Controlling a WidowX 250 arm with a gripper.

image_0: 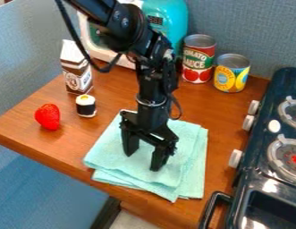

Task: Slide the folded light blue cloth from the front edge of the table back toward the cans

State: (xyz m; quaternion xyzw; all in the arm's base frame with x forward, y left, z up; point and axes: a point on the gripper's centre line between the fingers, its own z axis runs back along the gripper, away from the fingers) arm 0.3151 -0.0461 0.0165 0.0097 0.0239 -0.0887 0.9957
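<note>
Claw (144, 160) over folded mint-green cloth (183, 179), pointing down, two fingers apart with a gap between, nothing clamped. Can't tell if the tips touch the cloth. Cloth lies flat on the wooden desk (60, 145), near its front edge, folded in layers, lower layer sticking out at front and right side. Left of the cloth: sushi roll (86, 106), white with black band, upright; farther left, red strawberry (48, 116). Brown-and-white carton (76, 71) upright behind the roll. Back of desk: teal-and-white toy appliance (166, 17) behind the arm, then red tomato sauce can (198, 59) and yellow-and-blue can (231, 74), both upright, side by side. Dark toy stove (248, 184) at right, white knobs facing the cloth.
</note>
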